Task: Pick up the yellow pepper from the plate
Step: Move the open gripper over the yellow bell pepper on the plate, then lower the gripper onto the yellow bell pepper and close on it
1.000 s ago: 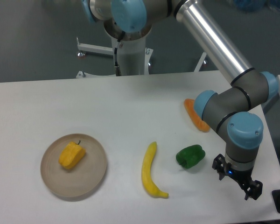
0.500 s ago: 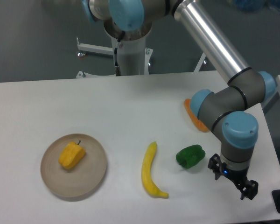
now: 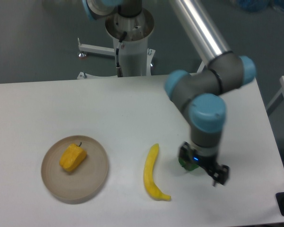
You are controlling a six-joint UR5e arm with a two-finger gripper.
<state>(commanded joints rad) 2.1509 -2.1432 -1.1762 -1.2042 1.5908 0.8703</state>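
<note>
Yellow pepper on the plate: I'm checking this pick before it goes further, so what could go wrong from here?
The gripper is far from the yellow pepper, high over the green pepper, which it mostly hides; a low sweep could knock it.
The banana lies between gripper and plate, so a low straight path could clip it.
The yellow pepper lies tilted near the plate's centre; an off-centre grasp might slip or push the plate.

Small yellow-orange bell pepper [image 3: 73, 157]: smooth, slightly waxy skin. Round beige plate [image 3: 92, 182]: matt, faint concentric rings. Long yellow banana [image 3: 152, 171]: smooth, plastic-like, light sheen. White tabletop [image 3: 61, 109]: smooth, matt. Robot arm [image 3: 199, 33]: brushed silver metal tube, grey matt joints, glossy light-blue plastic caps.
</note>
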